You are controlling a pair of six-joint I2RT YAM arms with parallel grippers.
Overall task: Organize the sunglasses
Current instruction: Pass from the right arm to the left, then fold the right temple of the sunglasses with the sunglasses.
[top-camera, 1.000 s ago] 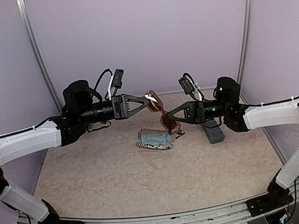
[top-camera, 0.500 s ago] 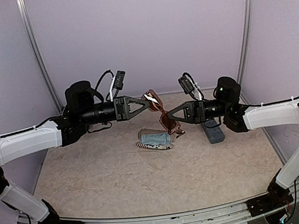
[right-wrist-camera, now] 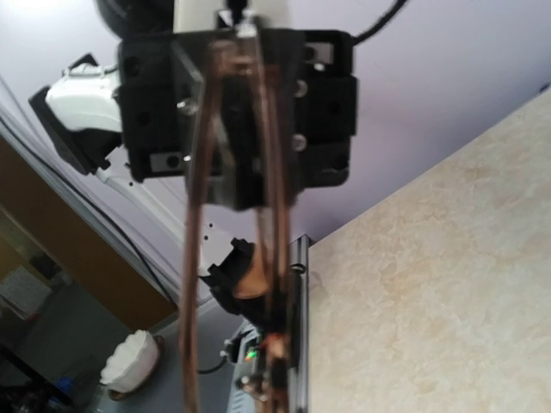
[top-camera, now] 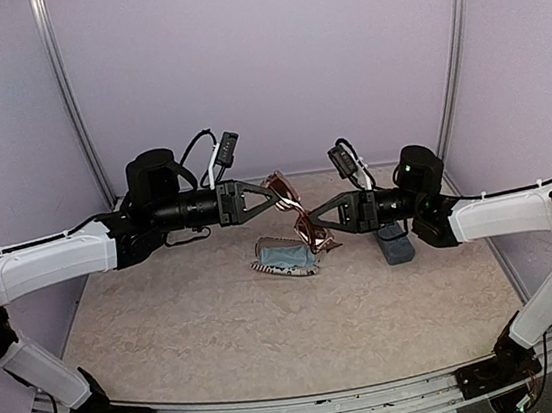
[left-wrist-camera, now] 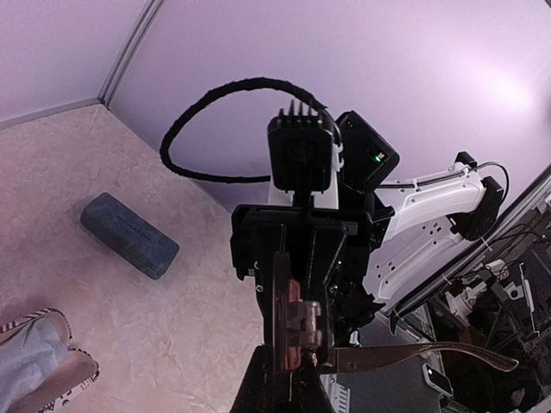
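Observation:
One pair of reddish-brown sunglasses point(top-camera: 294, 207) hangs in the air between my two grippers, above the table's far middle. My left gripper point(top-camera: 281, 197) comes from the left and is shut on the frame's hinge end point(left-wrist-camera: 300, 317). One temple point(left-wrist-camera: 430, 354) sticks out to the right in the left wrist view. My right gripper point(top-camera: 309, 221) meets the glasses from the right at their lower end. In the right wrist view the frame's bars point(right-wrist-camera: 269, 189) run down into the right gripper point(right-wrist-camera: 280, 383). It is too blurred there to see how the jaws stand.
A striped black-and-white pouch point(top-camera: 284, 256) lies on the table just below the glasses. A blue-grey oblong case point(top-camera: 397, 245) lies under the right arm and also shows as the case point(left-wrist-camera: 129, 235) in the left wrist view. Lilac walls close in the back and sides.
The left jaws have closed onto the sunglasses. The left arm has edged a little to the right; the right gripper has kept its height. The glasses stay up between them.

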